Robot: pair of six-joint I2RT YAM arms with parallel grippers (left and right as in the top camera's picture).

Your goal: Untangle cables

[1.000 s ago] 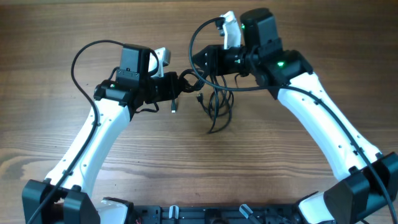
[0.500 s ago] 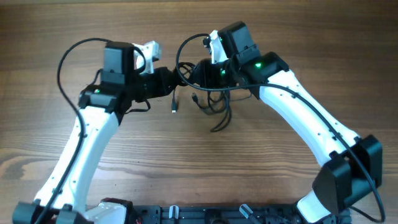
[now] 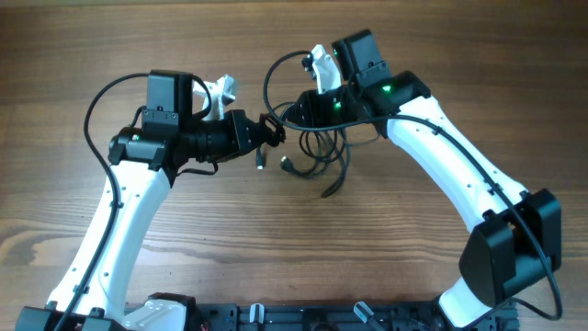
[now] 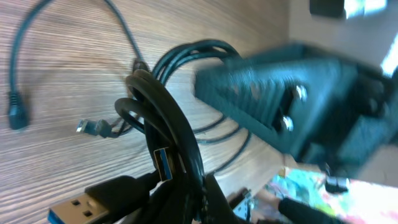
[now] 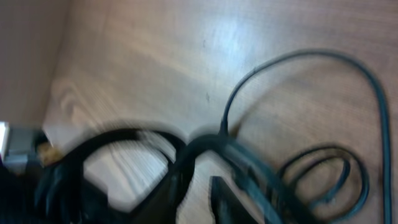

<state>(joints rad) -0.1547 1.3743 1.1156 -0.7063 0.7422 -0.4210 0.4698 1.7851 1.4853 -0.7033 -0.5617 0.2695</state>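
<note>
The cables (image 3: 322, 158) are a knot of thin black cords hanging between my two grippers, with the lower loops resting on the wooden table (image 3: 386, 248). My left gripper (image 3: 273, 131) is shut on the upper part of the bundle. In the left wrist view the looped cables (image 4: 171, 109) run down into the left gripper (image 4: 199, 205), beside a blue-tongued USB plug (image 4: 163, 160). My right gripper (image 3: 292, 114) sits just right of the left one, against the bundle. The blurred right wrist view shows the right gripper (image 5: 200, 186) with its fingers a little apart, wood showing between them, and cables (image 5: 323, 168) crossing at the tips.
A loose USB plug (image 3: 261, 159) dangles below the left gripper, and a small plug (image 3: 287, 165) lies on the table. Thick arm wires arch over each wrist (image 3: 96, 101) (image 3: 274, 74). A black rail (image 3: 276, 317) runs along the front edge.
The right arm has moved down. The left arm has risen a little and turned its wrist, still holding the bundle. The cable loops have moved slightly right.
</note>
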